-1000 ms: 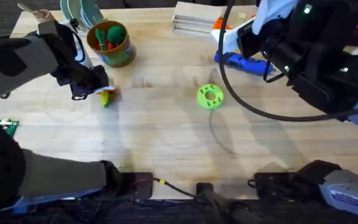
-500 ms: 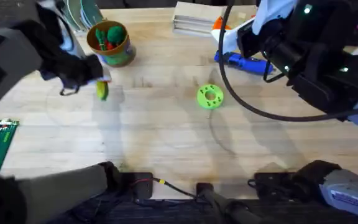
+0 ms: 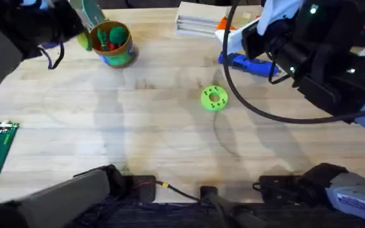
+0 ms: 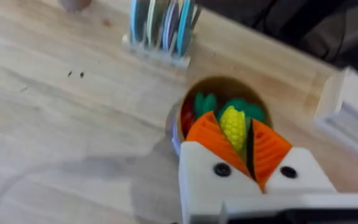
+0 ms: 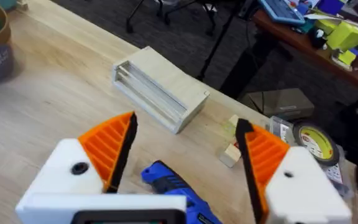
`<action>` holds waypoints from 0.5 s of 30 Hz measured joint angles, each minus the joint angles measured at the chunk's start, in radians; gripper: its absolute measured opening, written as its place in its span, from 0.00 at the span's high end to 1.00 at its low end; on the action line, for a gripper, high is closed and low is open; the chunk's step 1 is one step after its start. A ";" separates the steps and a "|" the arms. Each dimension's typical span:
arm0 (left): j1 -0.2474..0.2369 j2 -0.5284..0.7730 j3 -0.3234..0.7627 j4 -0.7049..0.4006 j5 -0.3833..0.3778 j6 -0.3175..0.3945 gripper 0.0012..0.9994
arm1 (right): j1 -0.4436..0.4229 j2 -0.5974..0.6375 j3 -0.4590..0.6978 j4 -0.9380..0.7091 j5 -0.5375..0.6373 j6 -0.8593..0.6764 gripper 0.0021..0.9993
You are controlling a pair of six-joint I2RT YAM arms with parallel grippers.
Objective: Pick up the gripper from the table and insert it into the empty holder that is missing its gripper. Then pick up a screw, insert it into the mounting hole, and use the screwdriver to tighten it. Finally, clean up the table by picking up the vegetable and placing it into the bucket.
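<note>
Left claw (image 4: 248, 149) clamped on the vegetable (image 4: 233, 127), raised directly above the bucket (image 4: 199, 112). Right claw (image 5: 185, 152) spread wide, nothing between the pads, hovering over the screwdriver (image 5: 169, 180) lying on the desk (image 3: 170, 126) just beneath.

Yellow vegetable (image 4: 233, 127); orange-rimmed bucket (image 3: 120, 53); blue screwdriver (image 3: 249, 64).

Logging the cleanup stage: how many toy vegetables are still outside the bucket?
1. The yellow-green vegetable is clamped in the left hand, just above the bucket, not yet dropped in. Green and red produce already sit inside; some may be hidden beneath.
</note>
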 joint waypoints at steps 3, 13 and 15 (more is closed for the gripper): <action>-0.002 0.047 0.000 0.103 0.000 -0.074 0.97 | 0.000 0.000 0.000 0.000 0.000 0.000 0.01; -0.054 0.251 0.000 0.208 0.000 -0.247 0.97 | 0.000 0.000 0.000 0.000 0.000 0.000 0.01; -0.062 0.271 0.000 0.212 0.000 -0.255 0.97 | 0.000 0.000 0.000 0.001 0.000 0.000 0.01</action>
